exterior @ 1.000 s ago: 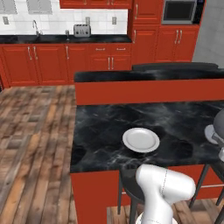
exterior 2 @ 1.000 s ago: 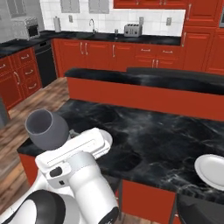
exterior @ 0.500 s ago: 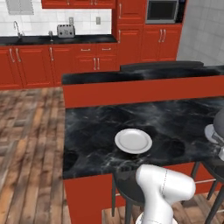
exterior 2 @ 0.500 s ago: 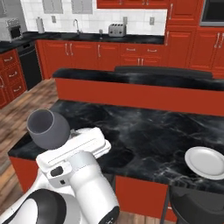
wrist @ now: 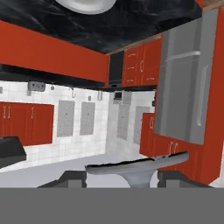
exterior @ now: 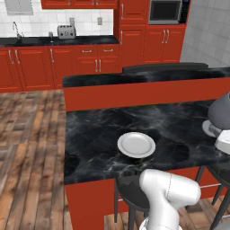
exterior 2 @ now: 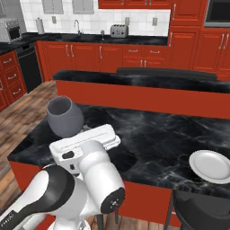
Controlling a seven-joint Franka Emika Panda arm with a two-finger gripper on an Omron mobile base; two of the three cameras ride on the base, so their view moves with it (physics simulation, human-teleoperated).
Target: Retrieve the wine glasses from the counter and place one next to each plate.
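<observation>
A greyish wine glass (exterior 2: 65, 117) stands up out of my gripper (wrist: 124, 179), which is shut on it. Its round foot (wrist: 138, 166) lies between my two finger tips in the hand view. The same glass (exterior: 222, 111) shows at the right edge of the left base view, over the black marbled bar (exterior: 99, 134). One white plate (exterior: 136, 144) lies on the bar near its front edge, and this plate (exterior 2: 211, 165) is right of my arm in the right base view. The counter (exterior: 45, 40) runs along the back wall.
A silver toaster (exterior 2: 119, 30) and a sink tap (exterior 2: 77, 27) sit on the counter (exterior 2: 112, 39). The bar has a raised red back ledge (exterior: 143, 92). Black stools (exterior: 130, 188) stand at the bar's front, one stool (exterior 2: 197, 211) close to my base. A wooden floor (exterior: 31, 134) lies to the left.
The whole picture has shifted in both base views, so the base has turned to the right. The wine glass stays in my gripper as before.
</observation>
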